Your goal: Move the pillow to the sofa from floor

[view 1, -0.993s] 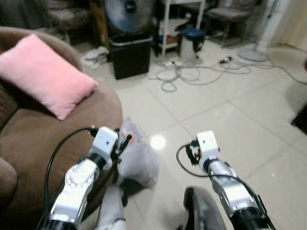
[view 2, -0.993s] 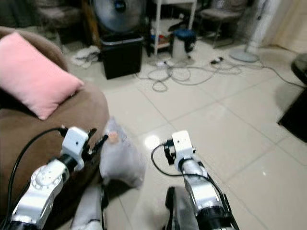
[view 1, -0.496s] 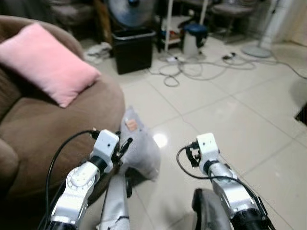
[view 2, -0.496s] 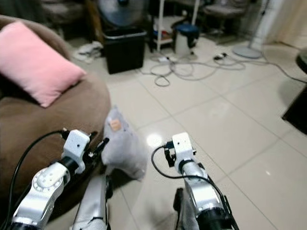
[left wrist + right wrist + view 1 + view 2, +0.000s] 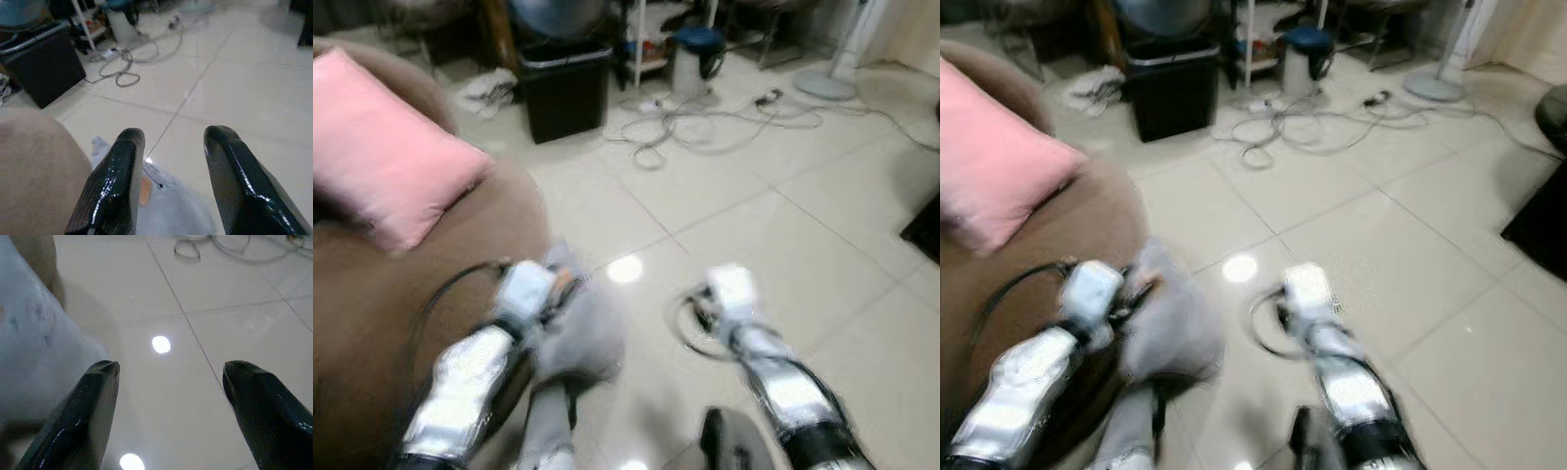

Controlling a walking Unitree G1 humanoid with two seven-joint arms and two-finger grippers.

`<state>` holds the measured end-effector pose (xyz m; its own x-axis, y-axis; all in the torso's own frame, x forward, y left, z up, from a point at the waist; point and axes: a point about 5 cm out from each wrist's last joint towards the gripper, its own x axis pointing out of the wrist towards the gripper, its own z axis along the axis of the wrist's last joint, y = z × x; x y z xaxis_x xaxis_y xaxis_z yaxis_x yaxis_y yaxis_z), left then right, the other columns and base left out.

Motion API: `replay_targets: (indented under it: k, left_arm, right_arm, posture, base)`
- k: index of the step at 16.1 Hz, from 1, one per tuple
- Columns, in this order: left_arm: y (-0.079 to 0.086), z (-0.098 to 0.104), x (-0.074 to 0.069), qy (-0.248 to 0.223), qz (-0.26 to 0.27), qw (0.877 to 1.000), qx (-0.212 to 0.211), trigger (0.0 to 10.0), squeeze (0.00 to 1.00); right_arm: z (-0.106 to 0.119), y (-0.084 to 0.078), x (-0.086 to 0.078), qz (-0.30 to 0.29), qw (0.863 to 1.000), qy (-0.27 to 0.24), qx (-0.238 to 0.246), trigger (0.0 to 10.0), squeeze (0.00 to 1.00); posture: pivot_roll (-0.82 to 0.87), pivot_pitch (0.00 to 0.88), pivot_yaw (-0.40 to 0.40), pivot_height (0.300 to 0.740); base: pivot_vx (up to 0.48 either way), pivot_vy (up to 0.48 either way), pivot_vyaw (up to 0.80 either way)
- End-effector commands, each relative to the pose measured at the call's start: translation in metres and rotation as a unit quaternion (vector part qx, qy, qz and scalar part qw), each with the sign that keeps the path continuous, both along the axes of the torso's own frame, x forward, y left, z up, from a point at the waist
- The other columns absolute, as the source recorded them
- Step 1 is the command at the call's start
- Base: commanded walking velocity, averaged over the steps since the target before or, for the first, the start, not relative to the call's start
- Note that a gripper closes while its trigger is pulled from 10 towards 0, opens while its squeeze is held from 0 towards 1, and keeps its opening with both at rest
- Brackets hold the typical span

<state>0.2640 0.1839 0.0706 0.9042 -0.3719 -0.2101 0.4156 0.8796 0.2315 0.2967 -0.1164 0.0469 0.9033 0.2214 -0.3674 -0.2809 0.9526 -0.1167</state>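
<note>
Left gripper (image 5: 168, 147) spread wide, holding nothing, poised just above the grey pillow (image 5: 171, 210). Right gripper (image 5: 168, 382) clearly wider apart and empty, beside the same pillow over bare floor tiles (image 5: 205, 328). Grey pillow down on the floor, leaning against the foot of the brown sofa (image 5: 401, 294). Pink cushion (image 5: 386, 147) already lying on the seat. By the look of it, barely begun: no grasp made; gripping, lifting and placing on the sofa all left to do.

Bare tile floor (image 5: 773, 225) lies open ahead and to the right, while the brown sofa (image 5: 372, 294) blocks the left and tangled cables (image 5: 705, 127) and a black bin (image 5: 566, 88) crowd the far side.
</note>
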Motion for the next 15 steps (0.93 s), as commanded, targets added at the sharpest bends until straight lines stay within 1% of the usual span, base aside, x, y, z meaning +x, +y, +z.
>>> replay_targets:
  k: [1,3,6,9,10,11,12,13,14,15]
  left_arm:
    - [-0.016,0.003,0.004,-0.008,-0.018,1.0,-0.003,10.0,0.0]
    - [-0.016,0.002,0.003,-0.005,-0.019,1.0,-0.001,10.0,0.0]
    - [-0.016,0.0,0.002,0.002,-0.021,1.0,0.002,10.0,0.0]
    - [-0.015,-0.003,0.002,0.012,-0.02,1.0,0.013,10.0,0.0]
    - [-0.013,-0.008,0.002,0.025,-0.015,0.999,0.025,10.0,0.0]
    - [-0.009,-0.016,0.001,0.05,-0.005,0.998,0.044,10.0,0.0]
    - [-0.006,-0.023,0.001,0.07,0.004,0.997,0.045,10.0,0.0]
    - [0.003,-0.037,0.001,0.112,0.041,0.993,0.019,10.0,0.0]
    - [0.012,-0.046,0.003,0.136,0.07,0.988,0.002,10.0,0.0]
    - [0.016,-0.053,0.005,0.154,0.091,0.984,-0.018,10.0,0.16]
  right_arm:
    - [-0.014,-0.023,-0.008,-0.018,0.999,0.027,-0.03,10.0,0.0]
    - [-0.014,-0.023,-0.007,-0.007,0.999,0.027,-0.036,10.0,0.0]
    - [-0.016,-0.019,-0.009,0.004,0.999,0.03,-0.04,10.0,0.0]
    - [-0.017,-0.018,-0.01,-0.003,0.999,0.035,-0.029,10.0,0.0]
    - [-0.017,-0.016,-0.011,0.006,0.999,0.037,-0.029,10.0,0.0]
    - [-0.017,-0.014,-0.011,0.02,0.999,0.041,-0.029,10.0,0.0]
    - [-0.017,-0.012,-0.011,0.029,0.998,0.041,-0.031,10.0,0.0]
    - [-0.017,-0.008,-0.011,0.055,0.997,0.044,-0.035,10.0,0.0]
    - [-0.018,-0.005,-0.01,0.072,0.996,0.045,-0.038,10.0,0.0]
    - [-0.019,-0.002,-0.01,0.084,0.995,0.047,-0.04,10.0,0.0]
  posture:
    - [0.14,0.0,-0.026,0.52]
    - [0.14,0.0,-0.029,0.52]
    - [0.14,0.0,-0.028,0.52]
    - [0.14,0.0,-0.026,0.52]
    - [0.14,0.0,-0.025,0.52]
    - [0.14,0.0,-0.023,0.52]
    - [0.14,0.0,-0.022,0.52]
    - [0.14,0.0,-0.02,0.52]
    - [0.13,0.0,-0.021,0.52]
    - [0.13,0.0,-0.021,0.52]
  base:
    - [0.0,0.0,0.0]
    - [0.0,0.0,0.0]
    - [0.0,0.0,0.62]
    - [0.0,0.0,0.0]
    - [0.0,0.0,0.0]
    - [0.0,0.0,0.0]
    - [0.0,0.0,0.0]
    - [0.0,0.0,0.0]
    - [0.0,0.0,0.0]
    - [0.0,0.0,0.0]
